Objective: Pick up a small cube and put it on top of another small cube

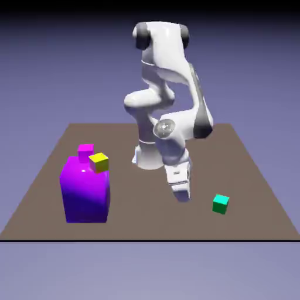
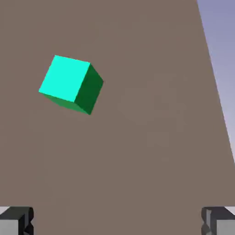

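a plain blue-violet backdrop is seen behind a flat brown table [image 1: 246, 170], on which everything is set. the white arm [image 1: 167, 88] is bent down over the middle of the table, and its gripper [image 1: 181, 196] is pointed at the surface, toward the near edge. the two grey fingertips [image 2: 16, 220] are shown far apart at the bottom corners of the hand view, so the pincer is spread wide, and nothing is held between them. the small teal-green cube [image 1: 220, 204] is found on the bare table just to the exterior view's right of the gripper, apart from it and untouched. well away on the exterior view's left, a big purple block [image 1: 85, 193] is stood, and a small magenta cube [image 1: 85, 149] and a small yellow cube [image 1: 99, 162] are seen on its top, close together.
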